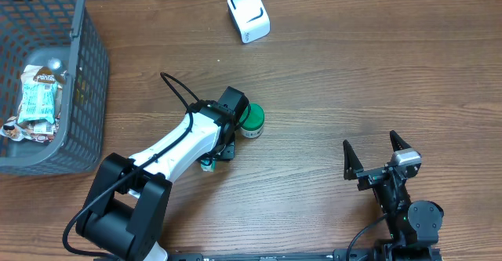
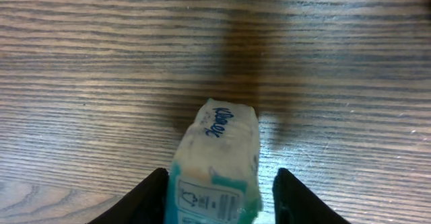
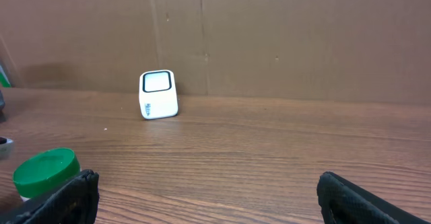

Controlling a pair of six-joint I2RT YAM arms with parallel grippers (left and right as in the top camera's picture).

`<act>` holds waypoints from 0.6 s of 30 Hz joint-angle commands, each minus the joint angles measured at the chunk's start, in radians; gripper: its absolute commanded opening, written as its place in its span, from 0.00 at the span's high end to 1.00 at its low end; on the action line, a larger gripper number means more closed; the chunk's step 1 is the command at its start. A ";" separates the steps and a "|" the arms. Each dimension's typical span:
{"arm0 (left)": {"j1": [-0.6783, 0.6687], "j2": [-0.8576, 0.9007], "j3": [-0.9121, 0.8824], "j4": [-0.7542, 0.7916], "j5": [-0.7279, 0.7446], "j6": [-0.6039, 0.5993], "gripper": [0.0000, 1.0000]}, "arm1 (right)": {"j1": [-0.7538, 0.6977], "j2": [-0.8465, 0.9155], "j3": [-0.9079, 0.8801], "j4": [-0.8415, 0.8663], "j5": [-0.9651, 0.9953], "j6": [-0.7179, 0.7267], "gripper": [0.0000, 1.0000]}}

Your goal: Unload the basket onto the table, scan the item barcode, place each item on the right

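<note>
1. Basket (image 1: 88,81), far left of the scanner (image 1: 248,14): you have snack packets (image 1: 38,103) lying inside.
2. Green-lidded jar (image 1: 252,120), nearer the arms than the scanner: lid on, contents hidden.
3. Tissue pack (image 2: 219,150), just left of that jar and nearer still, sits between your left pincer (image 2: 219,177) fingers. Whether it is clenched, you cannot tell.
4. Right pincer (image 1: 369,141), right of the scanner: released, empty.

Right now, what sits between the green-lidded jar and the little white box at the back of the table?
Nothing: only bare wooden table lies between the green-lidded jar and the white box, as the overhead and right wrist views both show.
</note>
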 commanded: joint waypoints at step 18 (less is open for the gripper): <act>-0.002 0.005 -0.027 0.016 0.034 0.015 0.62 | -0.004 -0.010 -0.011 0.006 -0.001 -0.002 0.00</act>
